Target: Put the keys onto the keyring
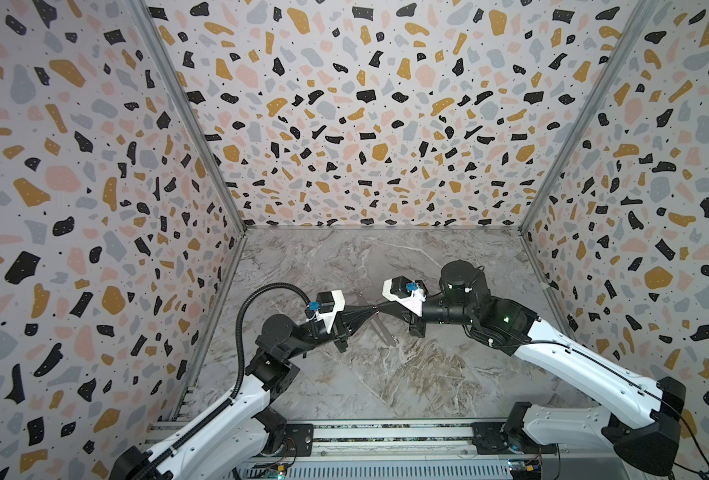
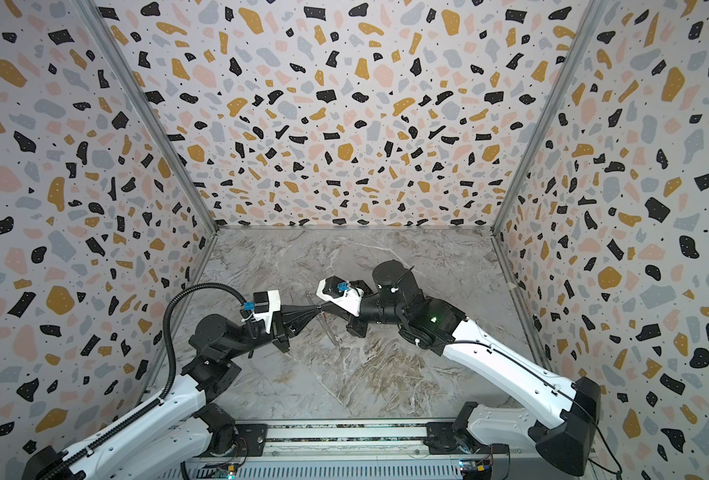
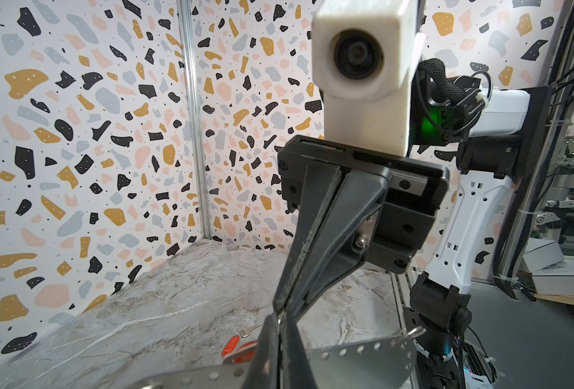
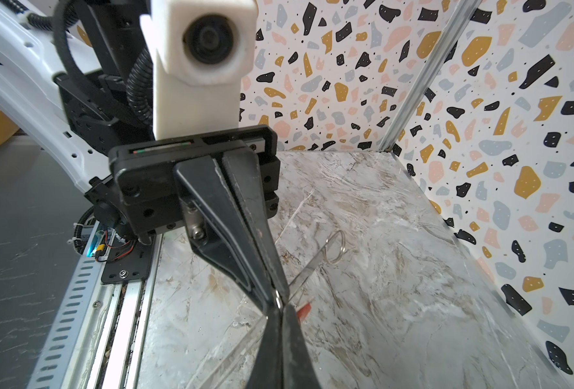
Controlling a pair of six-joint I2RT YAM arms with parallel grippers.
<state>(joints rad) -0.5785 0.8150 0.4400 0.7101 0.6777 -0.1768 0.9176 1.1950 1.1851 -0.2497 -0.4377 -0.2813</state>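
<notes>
At the tips of left hand (image 4: 275, 293) and right hand (image 4: 281, 315), the keyring (image 4: 309, 267).

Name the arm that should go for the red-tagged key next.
Left, probably. Its wrist view shows the red-tagged key clearly beside the left fingers; the right fingers hide most of it from theirs. Both are shut, tip to tip.

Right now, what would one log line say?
left gripper: shut | right gripper: shut | tips: meeting at small ring | key with red tag: on table
</notes>
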